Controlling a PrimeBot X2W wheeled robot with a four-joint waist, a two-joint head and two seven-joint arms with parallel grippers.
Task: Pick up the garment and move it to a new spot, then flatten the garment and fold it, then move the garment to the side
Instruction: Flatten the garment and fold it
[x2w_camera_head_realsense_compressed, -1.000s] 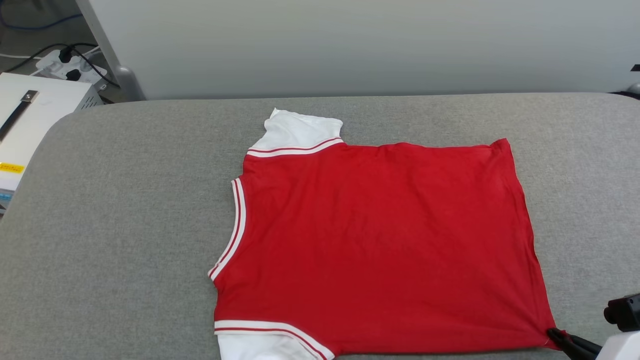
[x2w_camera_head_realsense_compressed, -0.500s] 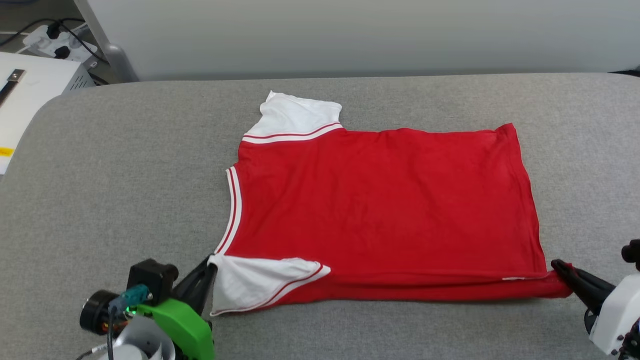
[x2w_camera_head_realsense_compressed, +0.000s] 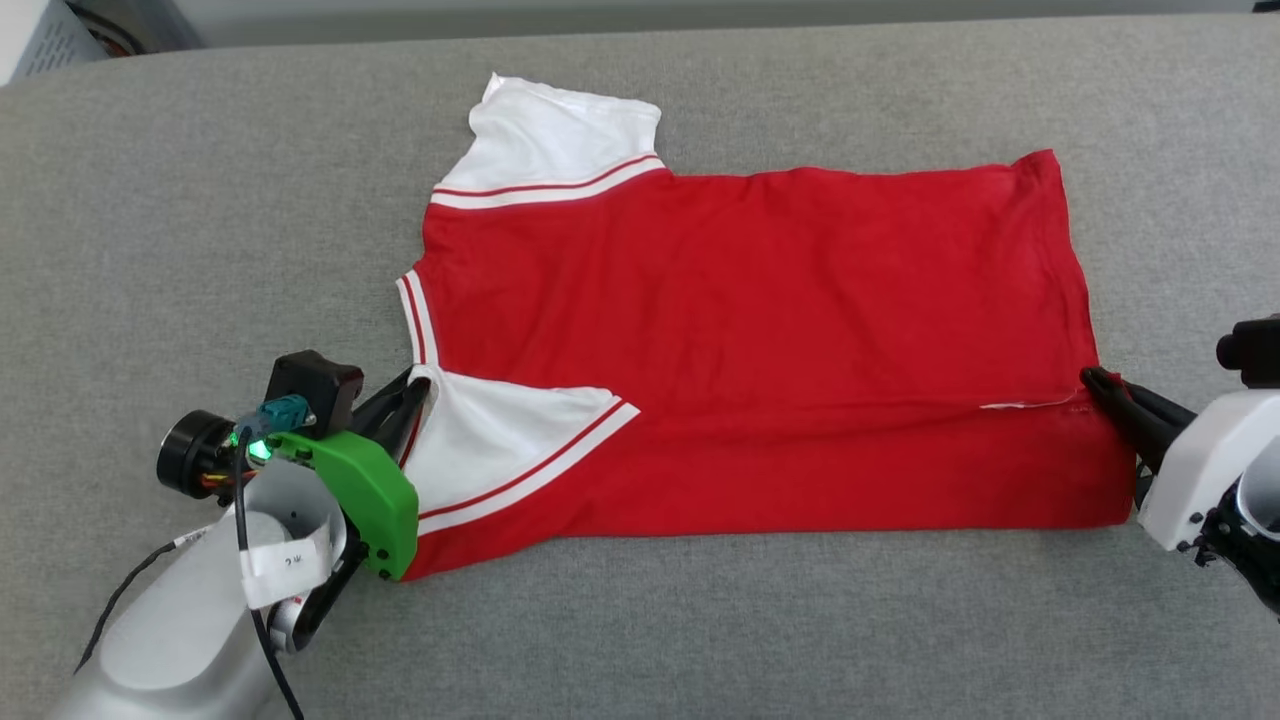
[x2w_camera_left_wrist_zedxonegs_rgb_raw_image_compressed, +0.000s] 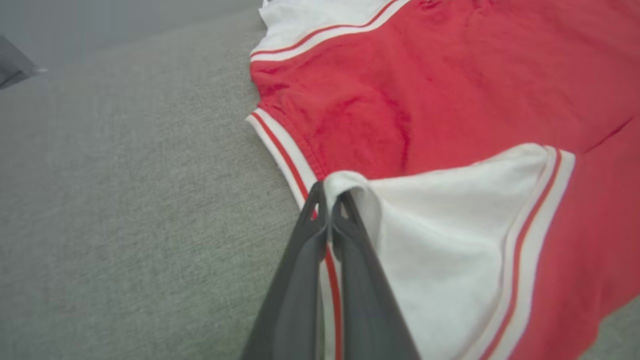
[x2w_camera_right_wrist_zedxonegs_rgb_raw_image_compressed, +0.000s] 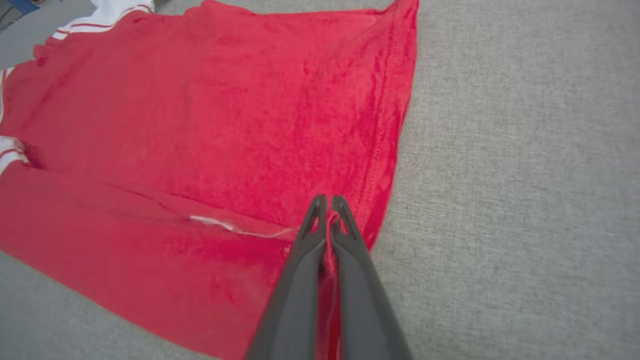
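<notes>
The garment (x2w_camera_head_realsense_compressed: 740, 330), red with white sleeves and striped trim, lies print-side down on the grey padded table (x2w_camera_head_realsense_compressed: 200, 250). Its near edge is folded up over the body. My left gripper (x2w_camera_head_realsense_compressed: 415, 385) is shut on the tip of the near white sleeve (x2w_camera_left_wrist_zedxonegs_rgb_raw_image_compressed: 440, 235), which now lies over the red cloth. The left gripper (x2w_camera_left_wrist_zedxonegs_rgb_raw_image_compressed: 330, 192) pinches that sleeve tip in its own wrist view. My right gripper (x2w_camera_head_realsense_compressed: 1090, 380) is shut on the near hem corner at the garment's right side. In the right wrist view the right gripper (x2w_camera_right_wrist_zedxonegs_rgb_raw_image_compressed: 327, 200) pinches red cloth (x2w_camera_right_wrist_zedxonegs_rgb_raw_image_compressed: 225, 125) beside a white stitch line.
The far white sleeve (x2w_camera_head_realsense_compressed: 560, 135) lies flat at the back left of the garment. Bare grey table surface (x2w_camera_right_wrist_zedxonegs_rgb_raw_image_compressed: 525, 175) surrounds the shirt on all sides. The table's far edge (x2w_camera_head_realsense_compressed: 700, 25) runs along the top of the head view.
Both grippers have carried the garment's near edge away from me, folding it over the body. The head camera has tilted down, so the whole scene sits higher in view.
</notes>
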